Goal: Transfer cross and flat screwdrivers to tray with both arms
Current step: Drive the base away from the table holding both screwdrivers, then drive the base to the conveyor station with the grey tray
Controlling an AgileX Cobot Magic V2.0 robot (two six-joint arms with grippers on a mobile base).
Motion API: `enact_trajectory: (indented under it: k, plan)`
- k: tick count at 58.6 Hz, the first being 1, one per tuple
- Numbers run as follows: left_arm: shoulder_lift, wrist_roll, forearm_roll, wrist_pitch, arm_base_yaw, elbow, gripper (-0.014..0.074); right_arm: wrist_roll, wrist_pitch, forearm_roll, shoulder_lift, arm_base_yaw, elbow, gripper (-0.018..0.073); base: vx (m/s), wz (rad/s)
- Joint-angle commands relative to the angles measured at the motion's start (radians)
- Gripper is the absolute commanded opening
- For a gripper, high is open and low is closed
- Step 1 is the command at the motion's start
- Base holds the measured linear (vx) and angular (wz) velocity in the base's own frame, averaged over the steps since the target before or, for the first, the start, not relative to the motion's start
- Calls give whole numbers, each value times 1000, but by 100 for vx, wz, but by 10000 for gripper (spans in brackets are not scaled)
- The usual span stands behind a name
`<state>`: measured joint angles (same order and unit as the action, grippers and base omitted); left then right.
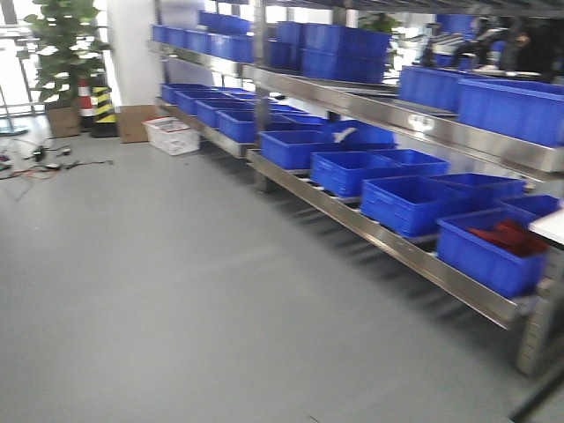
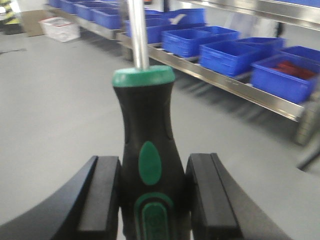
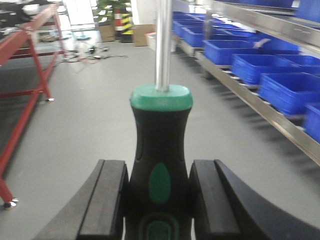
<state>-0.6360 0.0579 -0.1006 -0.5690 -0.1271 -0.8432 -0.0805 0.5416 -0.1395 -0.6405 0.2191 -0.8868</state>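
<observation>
Screwdrivers (image 2: 147, 150) (image 3: 160, 145) black and green — bins (image 1: 405, 203) blue, floor (image 1: 176, 308) grey

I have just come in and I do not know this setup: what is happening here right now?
Both arms are holding tools. The left gripper is shut on the handle of one screwdriver, and the right gripper is shut on the second screwdriver. Behind them are grey floor and shelves of blue bins. No view shows the tray, so neither tool is delivered yet.
</observation>
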Motion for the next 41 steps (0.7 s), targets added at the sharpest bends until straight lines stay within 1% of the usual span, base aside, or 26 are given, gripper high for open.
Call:
enact_trajectory:
  k: [1, 15, 41]
  plan:
    - [3, -1, -10, 101, -5, -27, 0, -8, -98, -2, 0, -1, -29, -8, 52, 53]
    - [3, -1, -10, 101, -5, -27, 0, -8, -98, -2, 0, -1, -29, -8, 53, 46]
    - [3, -1, -10, 101, -5, -27, 0, -8, -98, -2, 0, -1, -29, -8, 56, 35]
